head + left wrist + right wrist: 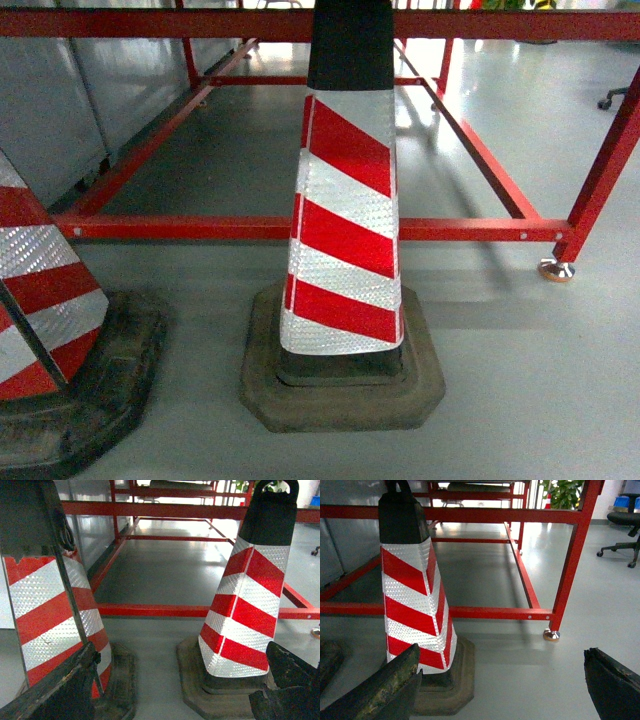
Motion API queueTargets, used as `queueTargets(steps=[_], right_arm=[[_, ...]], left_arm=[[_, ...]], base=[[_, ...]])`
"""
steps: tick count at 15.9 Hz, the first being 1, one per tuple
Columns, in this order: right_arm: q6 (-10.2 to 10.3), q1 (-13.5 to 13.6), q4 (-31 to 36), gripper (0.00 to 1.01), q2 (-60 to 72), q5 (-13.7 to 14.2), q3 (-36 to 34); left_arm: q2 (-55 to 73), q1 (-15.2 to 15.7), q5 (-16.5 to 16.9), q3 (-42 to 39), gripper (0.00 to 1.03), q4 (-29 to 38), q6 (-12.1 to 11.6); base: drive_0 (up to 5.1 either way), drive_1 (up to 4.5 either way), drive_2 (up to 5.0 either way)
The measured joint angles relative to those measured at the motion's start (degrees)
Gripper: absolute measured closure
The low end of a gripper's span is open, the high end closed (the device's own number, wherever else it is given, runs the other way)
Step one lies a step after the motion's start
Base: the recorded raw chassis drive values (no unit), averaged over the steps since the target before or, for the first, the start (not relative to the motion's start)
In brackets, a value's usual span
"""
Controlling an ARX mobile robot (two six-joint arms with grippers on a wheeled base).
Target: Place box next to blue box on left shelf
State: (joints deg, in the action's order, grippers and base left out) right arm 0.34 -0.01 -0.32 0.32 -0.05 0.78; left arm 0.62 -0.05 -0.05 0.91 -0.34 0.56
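Observation:
The box and the left shelf are out of view in all three frames. My left gripper (175, 692) is open low over the grey floor. Its dark fingers (55, 690) sit at the frame's bottom corners with nothing between them. My right gripper (500, 687) is also open and empty, and one worn finger (615, 685) shows at the bottom right. Neither gripper appears in the head view.
Two red-and-white striped traffic cones (345, 230) (40, 330) on black bases stand close ahead. Behind them runs a red tubular frame (300, 228) with a metal foot (551, 635). Grey panels (60, 90) line the left. An office chair (625, 525) and a plant (565, 492) stand far right.

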Motion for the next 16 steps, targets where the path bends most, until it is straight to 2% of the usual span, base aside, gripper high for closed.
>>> queueTargets(steps=[16], right_arm=[[-0.2, 0.0, 0.0, 0.03, 0.0, 0.0, 0.0]], left_arm=[[0.0, 0.0, -0.1, 0.0, 0.05, 0.0, -0.6]], base=[[0.0, 0.0, 0.0]])
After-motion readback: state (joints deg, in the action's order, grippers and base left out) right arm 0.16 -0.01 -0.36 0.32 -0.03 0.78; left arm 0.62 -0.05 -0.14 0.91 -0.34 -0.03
